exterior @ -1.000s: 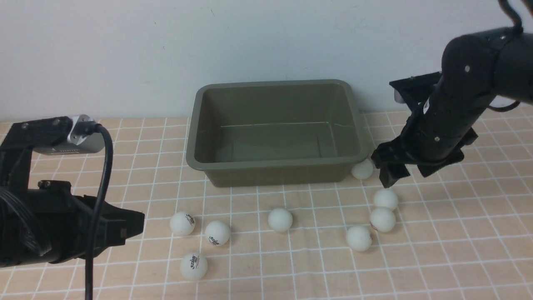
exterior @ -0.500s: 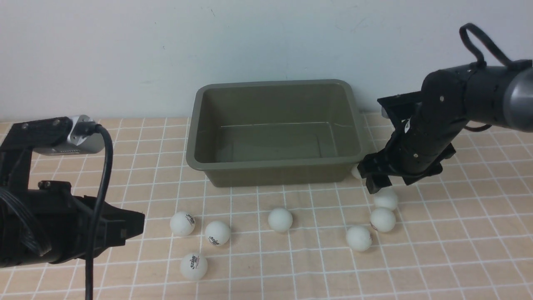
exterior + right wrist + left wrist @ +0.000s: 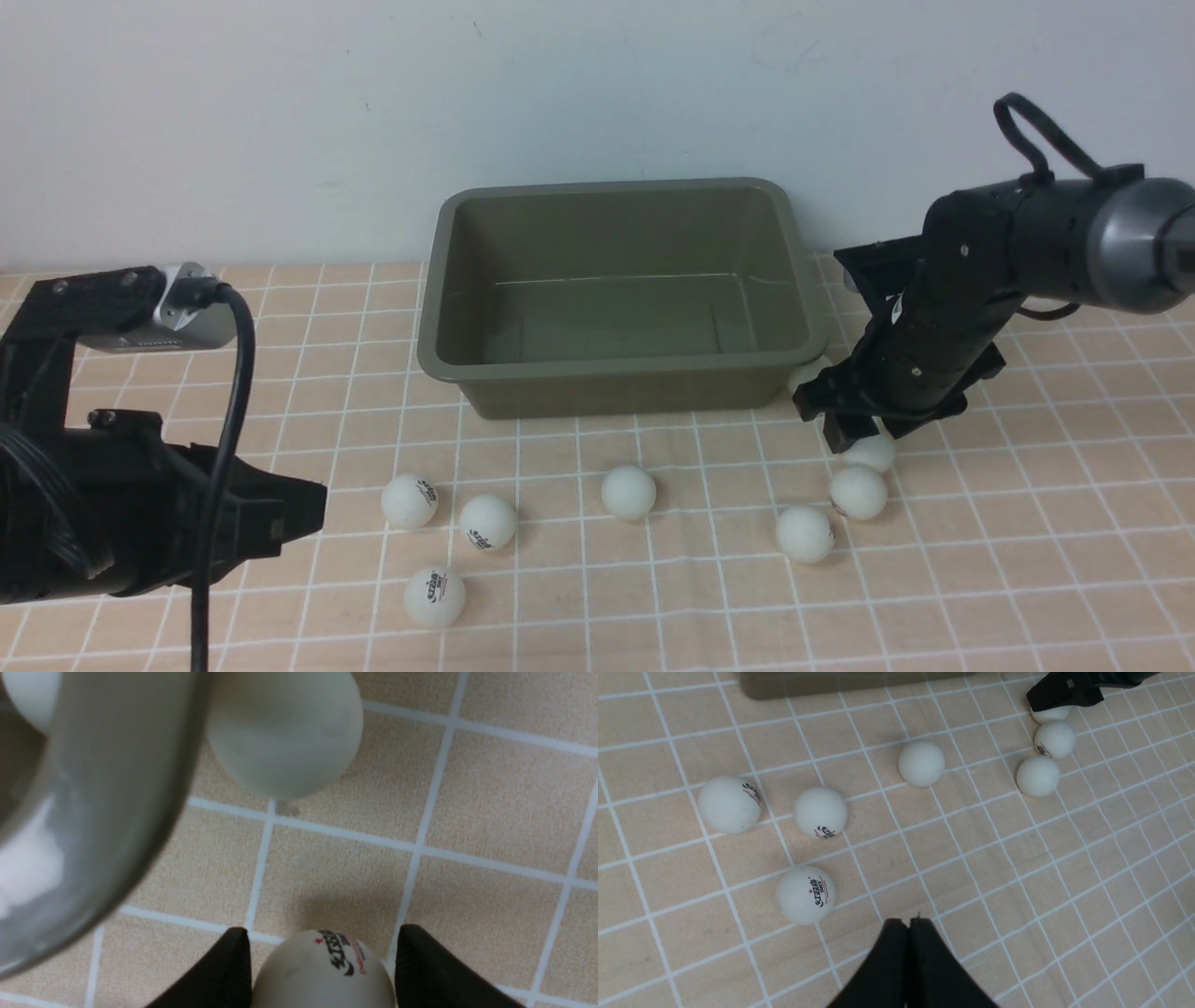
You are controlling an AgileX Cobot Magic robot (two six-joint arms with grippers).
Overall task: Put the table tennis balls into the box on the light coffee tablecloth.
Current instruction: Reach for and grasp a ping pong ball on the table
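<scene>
Pale wall [image 3: 280,112] behind, gridded cloth [image 3: 1027,560] below. Box [image 3: 616,369] sits centre-back, empty; balls [image 3: 628,492] all lie on the cloth, none inside. Right end effector [image 3: 322,928] is down with jaws apart, straddling a logo ball [image 3: 322,975]; firm contact not evident. Left end effector [image 3: 909,926] pressed together, idle. Risk: an off-centre pinch may squirt the smooth logo ball out, and it would roll freely; a finger [image 3: 219,970] may also nudge the corner ball [image 3: 285,732] just beyond, by the box, or the neighbour [image 3: 858,492] just beside. Versus one second ago: right arm [image 3: 943,317] has dropped and shifted toward the box, now mostly hiding the corner ball in the front view; no ball has shifted; left arm [image 3: 112,504] unchanged.
</scene>
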